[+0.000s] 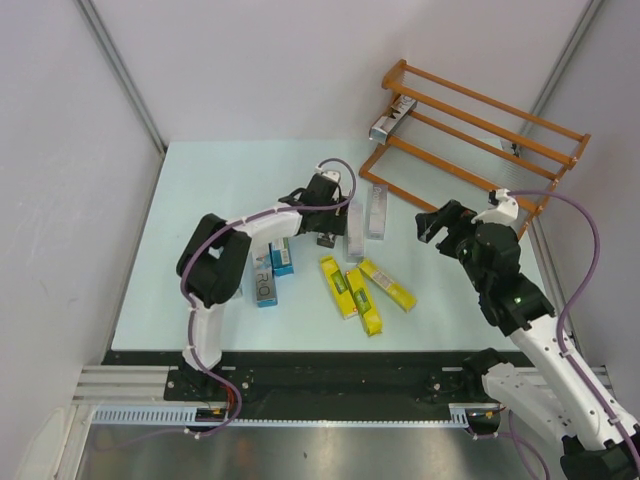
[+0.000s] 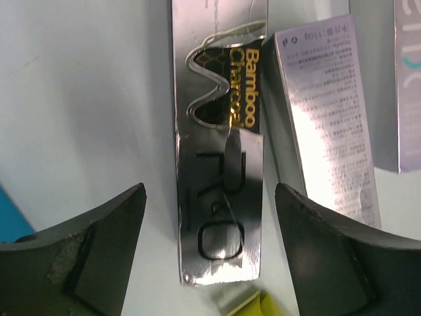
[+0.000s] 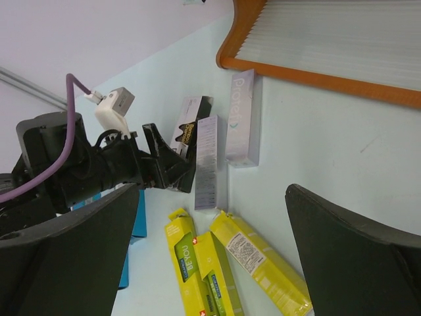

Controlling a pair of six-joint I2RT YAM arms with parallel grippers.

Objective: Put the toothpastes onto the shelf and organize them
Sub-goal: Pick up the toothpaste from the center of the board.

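Lying nearest the arm bases, three yellow toothpastes [image 1: 362, 290] fan out on the table [image 1: 200, 200]. Left gripper [image 2: 210, 194] hovers just beyond, fingers spread either side of a silver Bamboo Charcoal carton [image 2: 220, 131], not touching it. Right gripper [image 3: 212, 197] gapes wide, holding nothing. Far right: shelf [image 1: 490, 102], one silver carton [image 1: 392, 115] on its rails.

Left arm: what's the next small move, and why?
Probably ease down and close the left gripper on the Bamboo Charcoal carton: its jaws stand open on either side of that carton, roughly centred. Watch one finger, since the neighbouring silver carton lies close beside it.
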